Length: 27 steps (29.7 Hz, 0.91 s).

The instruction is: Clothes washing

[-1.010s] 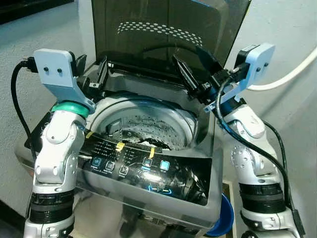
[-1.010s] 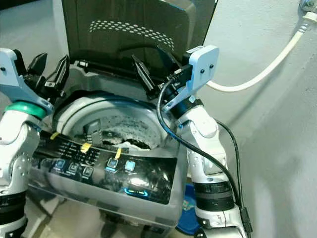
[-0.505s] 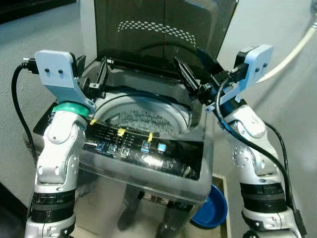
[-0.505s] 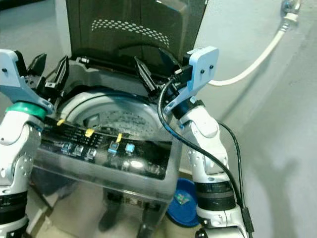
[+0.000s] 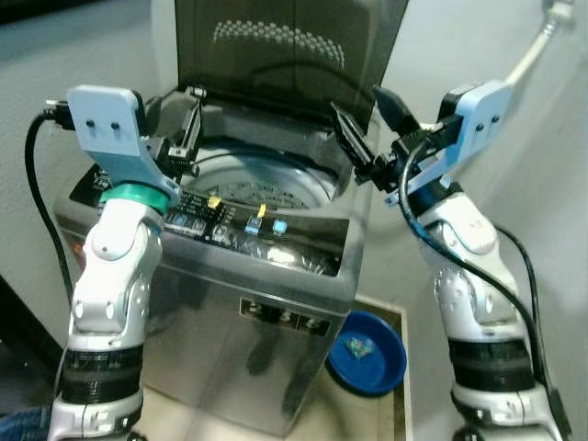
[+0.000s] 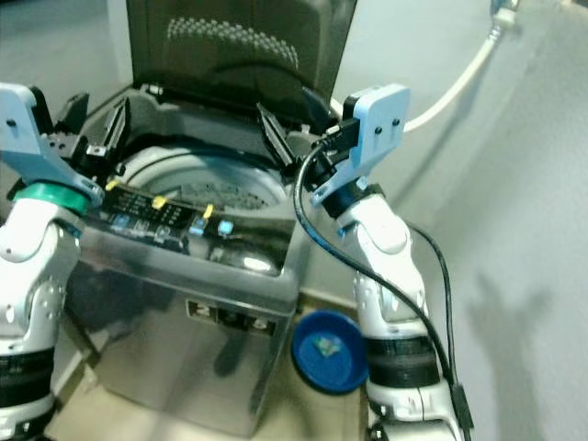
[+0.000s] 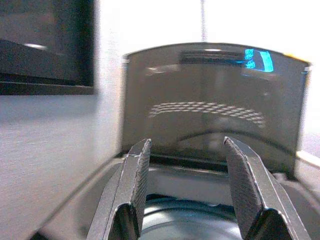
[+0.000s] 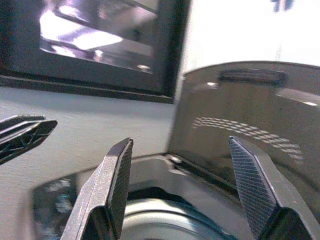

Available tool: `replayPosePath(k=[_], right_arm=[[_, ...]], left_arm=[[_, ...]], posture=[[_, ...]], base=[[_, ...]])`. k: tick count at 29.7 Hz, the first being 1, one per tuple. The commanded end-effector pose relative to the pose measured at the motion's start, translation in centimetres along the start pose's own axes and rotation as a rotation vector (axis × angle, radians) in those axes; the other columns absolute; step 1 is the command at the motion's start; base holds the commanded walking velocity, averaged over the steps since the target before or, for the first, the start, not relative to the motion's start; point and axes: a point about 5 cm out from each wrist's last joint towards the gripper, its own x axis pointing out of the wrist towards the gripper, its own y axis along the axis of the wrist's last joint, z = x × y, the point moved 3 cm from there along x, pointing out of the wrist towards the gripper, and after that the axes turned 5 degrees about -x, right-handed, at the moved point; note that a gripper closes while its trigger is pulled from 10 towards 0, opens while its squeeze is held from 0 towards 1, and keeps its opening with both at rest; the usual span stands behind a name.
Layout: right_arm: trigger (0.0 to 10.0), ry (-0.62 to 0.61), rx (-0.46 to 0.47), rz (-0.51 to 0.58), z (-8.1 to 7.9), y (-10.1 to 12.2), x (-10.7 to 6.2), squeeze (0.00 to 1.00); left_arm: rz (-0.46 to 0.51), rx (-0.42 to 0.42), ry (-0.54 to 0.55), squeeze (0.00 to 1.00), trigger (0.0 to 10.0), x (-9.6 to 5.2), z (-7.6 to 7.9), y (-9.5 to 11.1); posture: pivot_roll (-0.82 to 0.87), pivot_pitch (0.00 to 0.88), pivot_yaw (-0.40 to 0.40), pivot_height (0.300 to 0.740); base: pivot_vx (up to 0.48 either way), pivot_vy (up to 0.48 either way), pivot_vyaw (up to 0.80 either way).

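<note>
A grey top-loading washing machine (image 5: 276, 303) stands before me with its dark lid (image 5: 285, 46) raised upright. The rim of the steel drum (image 5: 266, 184) shows behind the lit control panel (image 5: 248, 225), and what lies inside is hidden from here. My left gripper (image 6: 96, 115) hovers open above the machine's left rear corner, with nothing between its fingers (image 7: 135, 175). Over the right rear corner my right gripper (image 5: 358, 101) is open and empty too. Both wrist views look past the fingers (image 8: 117, 175) at the lid and drum rim.
A blue basin (image 5: 367, 354) sits on the floor to the right of the machine. A white hose (image 6: 459, 78) runs along the grey wall at the upper right. The wall stands close behind and to the left of the washer.
The camera has drawn back and up: the washer now looks smaller and higher in view, its front and the basin show, and the drum's inside has dropped from sight. Both grippers stay open.
</note>
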Motion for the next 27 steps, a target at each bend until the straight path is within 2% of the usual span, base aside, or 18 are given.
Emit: replayPosePath(k=[1,7,21,27], right_arm=[[10.0,-0.011,-0.013,-0.010,0.38,-0.23,-0.24,0.00],[10.0,-0.004,-0.094,-0.025,0.34,-0.46,-0.09,0.00],[10.0,0.025,-0.074,-0.023,-0.10,-0.57,-0.25,0.00],[10.0,0.026,-0.015,-0.007,-0.05,-0.42,-0.39,0.00]], left_arm=[[0.004,-0.001,-0.006,0.00,10.0,0.00,0.29,-0.04],[0.002,-0.002,-0.001,0.00,10.0,0.10,0.26,-0.05],[-0.014,0.005,-0.009,0.00,10.0,0.13,0.59,-0.30],[-0.015,0.014,-0.010,0.00,10.0,0.16,0.44,-0.26]], posture=[[0.09,0.000,-0.037,0.740],[0.09,0.000,-0.037,0.740],[0.08,0.000,-0.034,0.740],[0.09,0.000,-0.029,0.740]], base=[[0.000,0.000,0.80],[0.000,0.000,0.80],[0.000,0.000,0.80],[0.000,0.000,0.79]])
